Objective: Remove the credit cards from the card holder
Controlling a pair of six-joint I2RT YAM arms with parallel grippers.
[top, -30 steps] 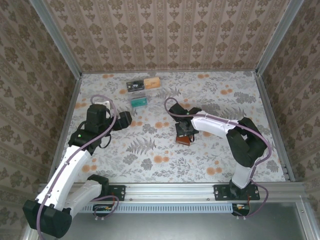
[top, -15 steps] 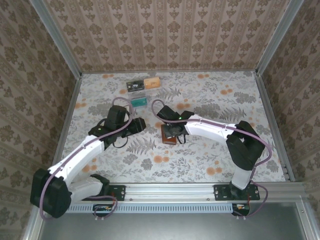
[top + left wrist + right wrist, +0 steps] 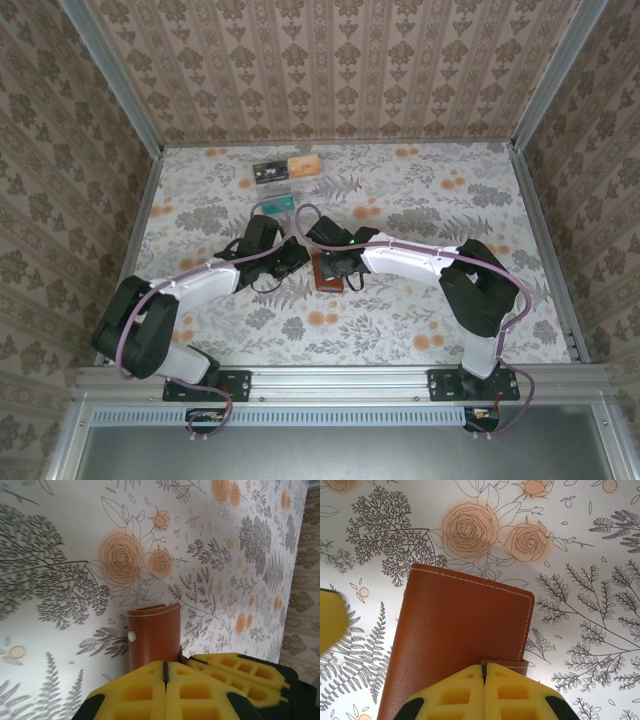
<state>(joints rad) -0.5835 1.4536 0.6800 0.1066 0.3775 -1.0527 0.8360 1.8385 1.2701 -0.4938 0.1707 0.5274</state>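
Three cards lie near the far edge of the flowered table. A black card and an orange card sit side by side at the back. A teal card lies a little nearer, with the left arm's lilac cable looping just beside it. All three are out on the tabletop, well apart from the card holder.

Patterned wallpaper closes the table in on three sides, and a metal rail runs along the near edge where the arms are bolted.

Both arms bend inward and meet around the card holder near the middle of the table. The left gripper comes in from the left and the right gripper from the right, so their bodies cover part of the holder from above.

The holder is held up off the table by the right gripper, folded, brown leather side up. A strap tab sits at its right edge in the right wrist view, and a small round snap shows on its side in the left wrist view. Its long side runs roughly near to far, slightly tilted.

The left gripper's yellow fingers are pressed together with nothing between them, right at the holder's left side. The right gripper's fingers are closed on the holder's edge by the strap.
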